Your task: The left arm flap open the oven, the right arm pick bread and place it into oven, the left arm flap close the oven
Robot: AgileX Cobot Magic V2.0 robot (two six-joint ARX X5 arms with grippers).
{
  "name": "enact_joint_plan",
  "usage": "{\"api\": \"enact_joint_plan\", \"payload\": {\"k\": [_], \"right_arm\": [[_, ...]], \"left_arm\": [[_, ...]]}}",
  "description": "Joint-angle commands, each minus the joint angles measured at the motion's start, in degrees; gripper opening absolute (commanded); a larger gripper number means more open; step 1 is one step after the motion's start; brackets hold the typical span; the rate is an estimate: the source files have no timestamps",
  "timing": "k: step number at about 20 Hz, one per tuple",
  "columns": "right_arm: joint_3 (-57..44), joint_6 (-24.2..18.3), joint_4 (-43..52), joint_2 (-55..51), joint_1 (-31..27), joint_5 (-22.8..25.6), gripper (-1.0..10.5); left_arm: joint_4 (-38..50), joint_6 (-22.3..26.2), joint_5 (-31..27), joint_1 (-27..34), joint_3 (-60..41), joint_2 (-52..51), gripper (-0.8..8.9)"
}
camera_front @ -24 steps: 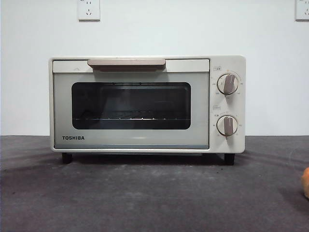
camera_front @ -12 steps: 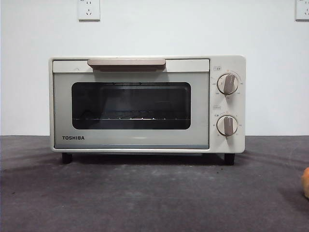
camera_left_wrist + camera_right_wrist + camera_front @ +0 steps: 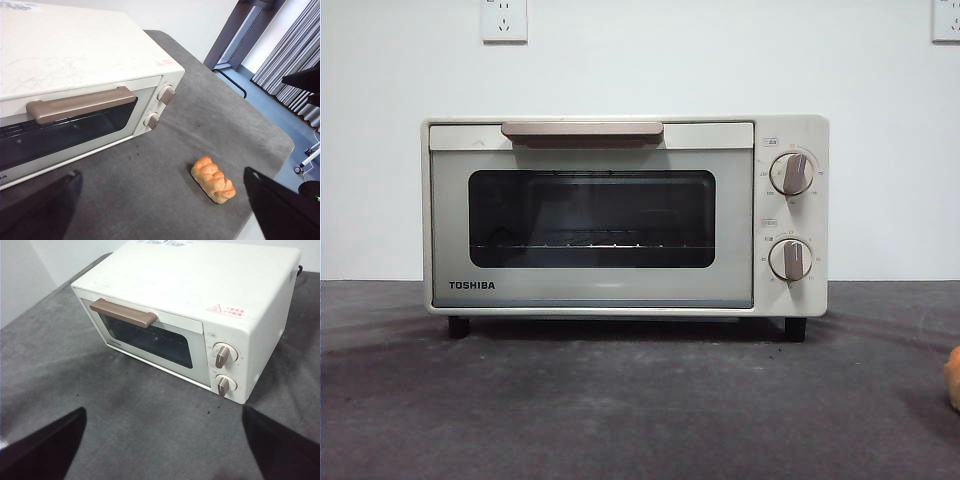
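Front view: oven [image 3: 625, 215] sits shut on the grey bench [image 3: 620, 410], handle [image 3: 582, 132] across the top edge of the door. Looks like a bottom-hinged flap, so hook the handle from above and pull down; rigid box, probably heavy enough to stay put, though the smooth bar could slip off a jaw. Bread [image 3: 953, 378] is just an orange sliver cut off at the edge of the frame, near side of the bench. No arm in sight here. Rack shows dimly through the dark glass; I can't tell if anything lies on it.

Left wrist view: left gripper [image 3: 160, 210] hangs above the bench in front of the oven, jaws spread wide, holding nothing. Bread [image 3: 213, 179] lies flat on the bench, well apart from the oven's knob end. Knobbly pull-apart loaf, likely light and soft, so pinch across the narrow width, gently. Door [image 3: 65, 130] only partly in frame.

Right wrist view: right gripper [image 3: 162, 450] also above the bench, jaws released and empty, facing the oven front. Bread not in this frame.
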Motion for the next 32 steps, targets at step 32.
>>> {"api": "enact_joint_plan", "payload": {"k": [32], "right_arm": [[-14.34, 12.96, -2.99, 35.63, 1.14, 12.13, 5.3]], "left_arm": [[2.8, 0.09, 0.24, -0.22, 1.2, 0.31, 5.31]]}}
